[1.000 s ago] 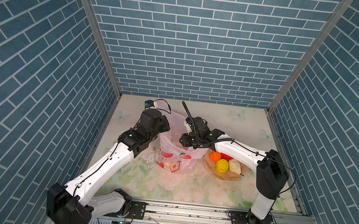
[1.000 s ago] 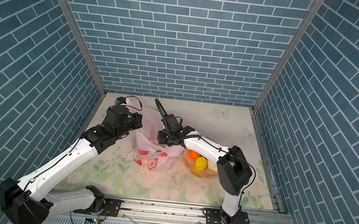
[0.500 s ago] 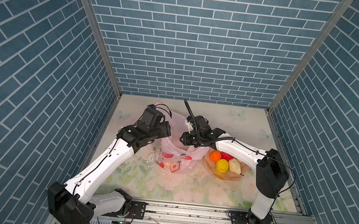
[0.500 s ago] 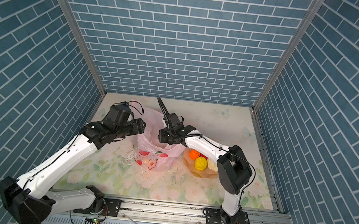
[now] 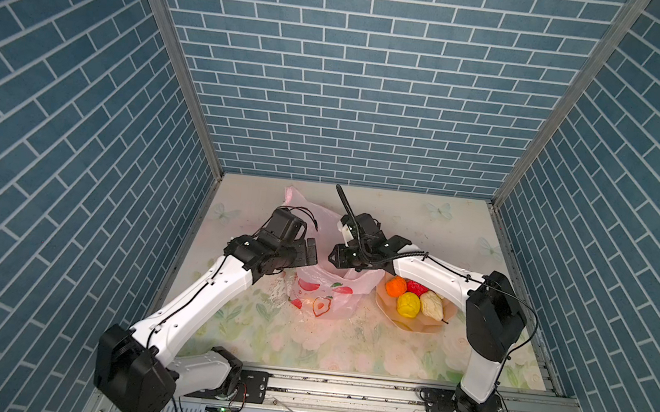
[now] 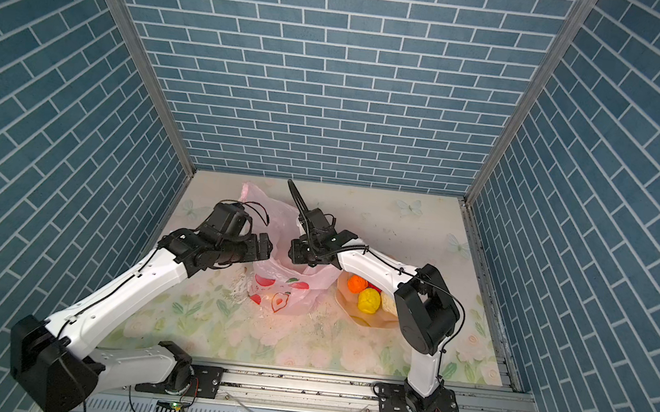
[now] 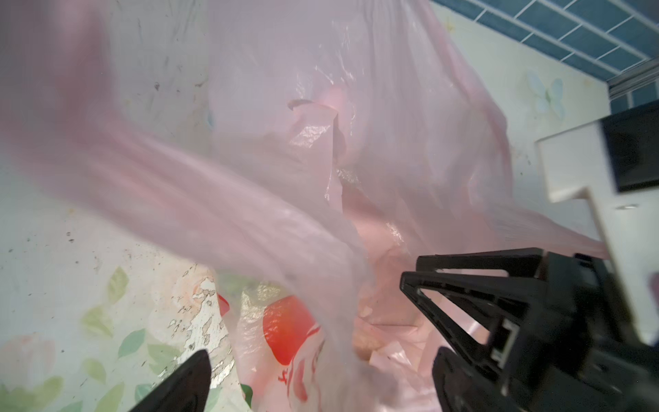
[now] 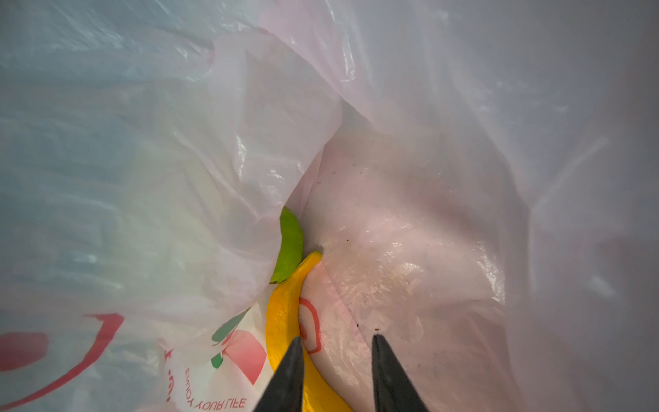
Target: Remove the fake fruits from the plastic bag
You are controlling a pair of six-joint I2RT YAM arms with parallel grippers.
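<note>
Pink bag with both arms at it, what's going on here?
The robot is emptying the bag. The right end effector is down inside it, jaws partly apart over the banana, with a green fruit beside that; no grip shows. The left end effector stands wide open beside the bag's top. Four fruits lie in the bowl.

White arms (image 5: 201, 298), black joints, thin black cables, pointed black right claw (image 8: 337, 339)
</note>
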